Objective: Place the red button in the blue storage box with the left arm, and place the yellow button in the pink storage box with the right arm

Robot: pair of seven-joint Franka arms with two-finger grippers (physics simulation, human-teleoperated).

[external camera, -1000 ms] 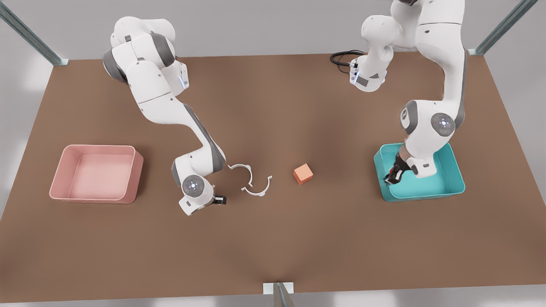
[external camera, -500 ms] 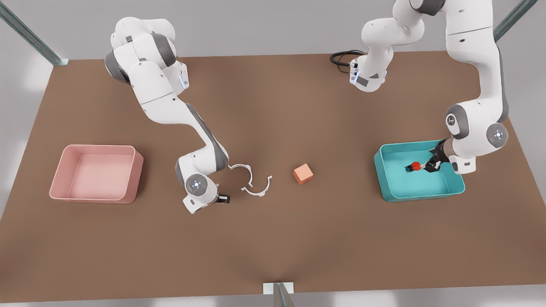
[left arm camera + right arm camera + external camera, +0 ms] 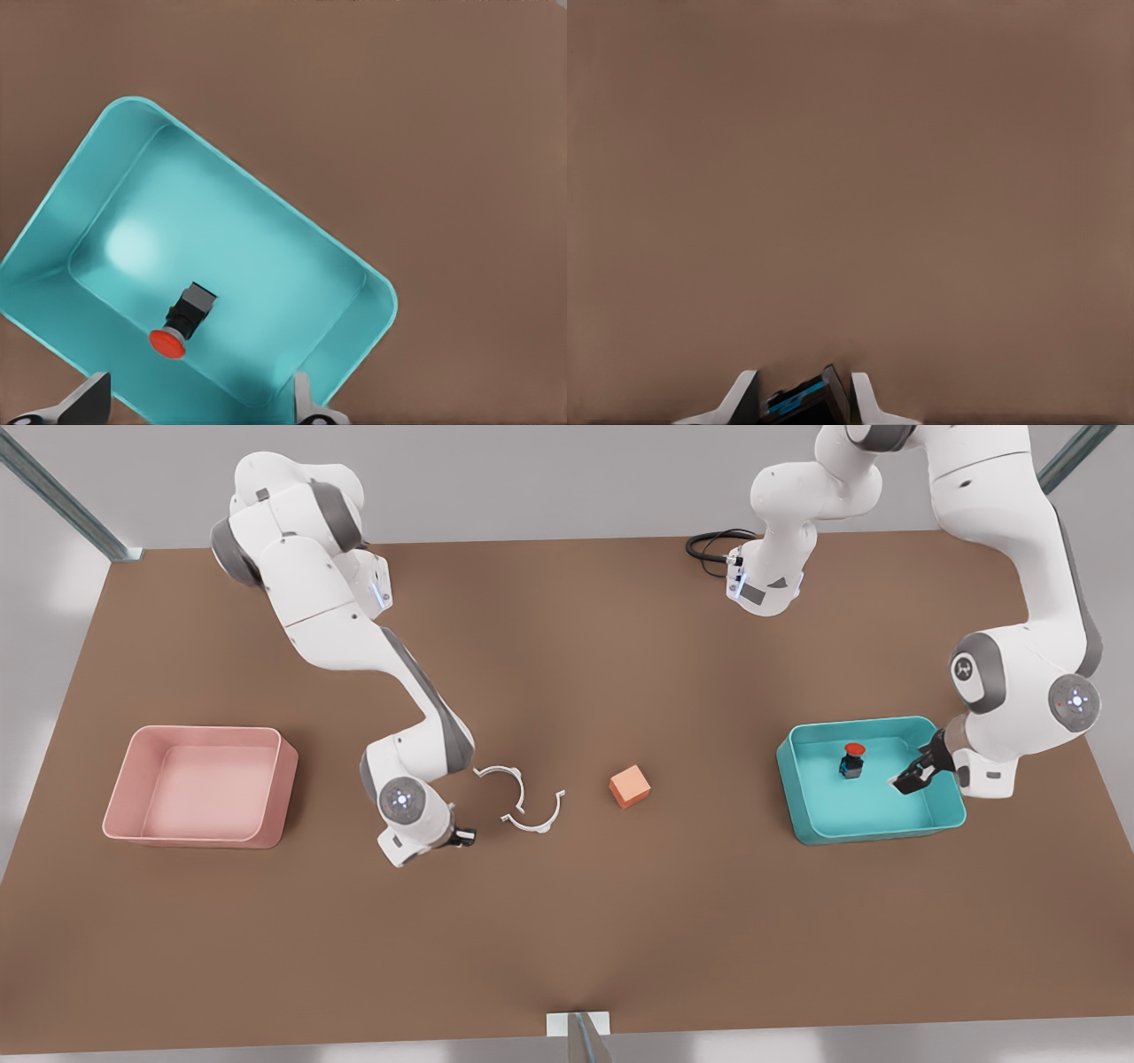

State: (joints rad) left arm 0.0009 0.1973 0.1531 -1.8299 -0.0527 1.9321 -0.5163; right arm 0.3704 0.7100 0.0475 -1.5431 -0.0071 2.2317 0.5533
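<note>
Front view: the red button point(image 3: 853, 760) stands inside the blue storage box point(image 3: 802, 808), released by the left gripper point(image 3: 912, 779), fingers spread wide. The right gripper point(image 3: 462, 836) pinches a dark base, low over the worktop point(image 3: 567, 921), beside the white curved pieces

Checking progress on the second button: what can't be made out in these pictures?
1. Dark item between the right claw's fingers: the right wrist view's edge cuts it off, so its cap colour is unknown.
2. Front view: the arm's wrist hides that grip.
3. Left claw, open over the blue storage box: the left wrist view's edge crops its fingers.
</note>
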